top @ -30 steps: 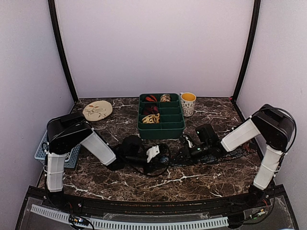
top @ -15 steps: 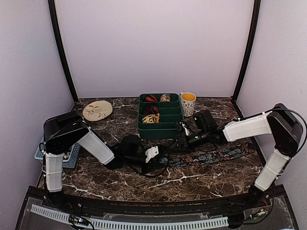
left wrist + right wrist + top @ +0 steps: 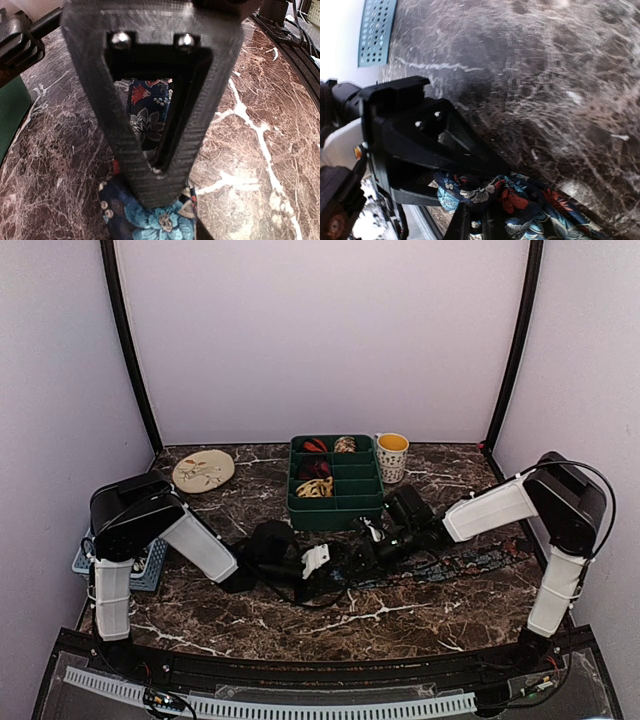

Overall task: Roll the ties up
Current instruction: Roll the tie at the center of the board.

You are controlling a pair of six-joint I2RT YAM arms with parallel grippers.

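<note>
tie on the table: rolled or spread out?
Mostly spread. The tie lies flat in a long strip toward the right arm; only its left end is bunched at the left end effector.

A brown marble desk [image 3: 400, 615] with white veins carries a green compartment tray [image 3: 336, 512] at the back middle. A cup [image 3: 391, 458] stands just beside the tray's right wall. A tan plate [image 3: 203, 470] lies back left, a blue perforated basket [image 3: 150, 568] at the left edge. A dark floral tie [image 3: 470, 562] stretches flat across the right half.

Soft, even light overhead; wrist views blurry, edges warped.
</note>
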